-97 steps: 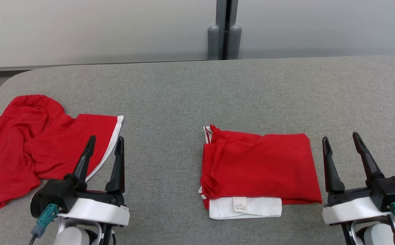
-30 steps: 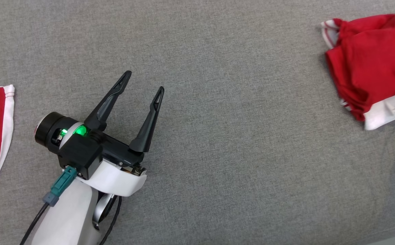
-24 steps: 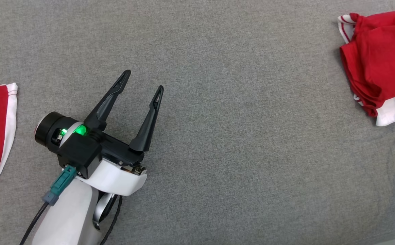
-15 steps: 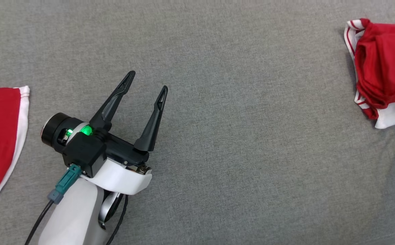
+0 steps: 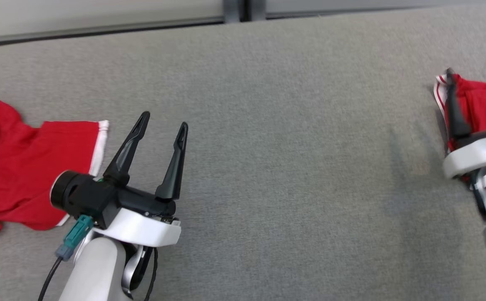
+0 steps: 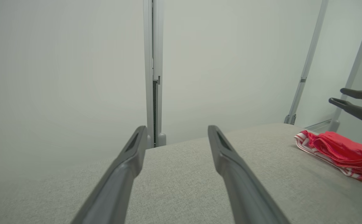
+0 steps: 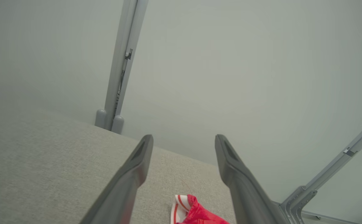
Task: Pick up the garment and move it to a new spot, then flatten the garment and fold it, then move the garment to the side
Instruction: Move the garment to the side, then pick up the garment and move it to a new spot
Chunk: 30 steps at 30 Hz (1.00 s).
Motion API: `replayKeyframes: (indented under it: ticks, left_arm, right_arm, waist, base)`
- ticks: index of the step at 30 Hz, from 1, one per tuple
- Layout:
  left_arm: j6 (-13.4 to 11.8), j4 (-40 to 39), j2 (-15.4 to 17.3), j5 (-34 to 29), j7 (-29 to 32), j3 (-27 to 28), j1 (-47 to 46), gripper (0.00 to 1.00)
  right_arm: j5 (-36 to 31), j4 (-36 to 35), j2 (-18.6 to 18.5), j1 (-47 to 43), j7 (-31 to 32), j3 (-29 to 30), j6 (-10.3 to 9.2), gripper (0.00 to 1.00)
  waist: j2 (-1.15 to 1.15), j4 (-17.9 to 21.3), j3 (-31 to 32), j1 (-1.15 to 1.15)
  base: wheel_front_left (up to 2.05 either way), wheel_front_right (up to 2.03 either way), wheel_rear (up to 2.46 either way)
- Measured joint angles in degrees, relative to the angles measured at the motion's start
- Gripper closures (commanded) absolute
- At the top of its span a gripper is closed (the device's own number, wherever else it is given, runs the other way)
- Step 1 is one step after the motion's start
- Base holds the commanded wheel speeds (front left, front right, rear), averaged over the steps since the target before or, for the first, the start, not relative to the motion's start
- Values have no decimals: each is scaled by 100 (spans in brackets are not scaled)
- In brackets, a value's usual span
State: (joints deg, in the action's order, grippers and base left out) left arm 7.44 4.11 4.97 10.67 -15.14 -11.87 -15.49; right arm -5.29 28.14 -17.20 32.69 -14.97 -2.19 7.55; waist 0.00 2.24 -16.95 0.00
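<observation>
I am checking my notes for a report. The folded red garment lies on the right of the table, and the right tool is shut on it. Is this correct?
Not quite. The garment lies on the right of the table, but the right tool is open, not shut on it. The right wrist view shows it spread wide, with the garment lying free below.

This looks like a robot test lab: a wide table (image 5: 289,167) padded in grey fabric, plain pale panels (image 6: 59,62) joined by a metal post (image 6: 152,62) just behind the table, a crumpled garment (image 5: 17,167) at the table's left end, and a folded garment (image 5: 479,100) at its right.
</observation>
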Motion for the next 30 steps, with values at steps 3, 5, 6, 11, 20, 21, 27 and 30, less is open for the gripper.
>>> replayKeyframes:
  ticks: [3, 5, 6, 11, 20, 21, 27, 30]
  left_arm:
    - [0, 92, -34, -9, 0, 144, 163, 0]
    - [0, 144, -71, -9, 0, 238, 261, 0]
    - [0, 167, -88, -9, 0, 294, 304, 0]
    - [0, 288, -166, -27, 0, 489, 569, 0]
    - [0, 398, -203, -49, 0, 624, 1084, 0]
    - [0, 414, -204, -49, 0, 621, 1117, 0]
    - [0, 485, -212, -13, 0, 660, 1188, 0]
    - [0, 500, -212, -7, 0, 668, 1229, 0]
  right_arm:
    - [244, -367, 266, -383, -1, -158, 0, 0]
    - [361, -557, 439, -675, -7, -189, 0, 0]
    - [417, -662, 527, -826, -9, -179, 0, 0]
    - [536, -1033, 956, -1479, -10, -85, 0, 0]
    - [686, -1381, 1389, -2467, -10, 47, 0, 0]
    - [710, -1391, 1403, -2540, -10, 49, 0, 0]
    - [748, -1436, 1427, -2765, -10, 12, 0, 0]
    - [894, -1430, 1430, -2804, -10, -89, 0, 0]
  waist:
    - [0, -177, 240, 0]
    - [0, -299, 385, 0]
    - [0, -364, 455, 0]
    - [0, -644, 787, 0]
    - [0, -935, 1228, 0]
    - [0, -953, 1251, 0]
    - [0, -1008, 1311, 0]
    - [0, -995, 1317, 0]
  base:
    - [0, 0, 0]
    - [0, 0, 0]
    - [0, 0, 0]
    - [0, 0, 0]
    - [0, 0, 0]
    - [0, 0, 0]
    - [0, 0, 0]
    - [0, 0, 0]
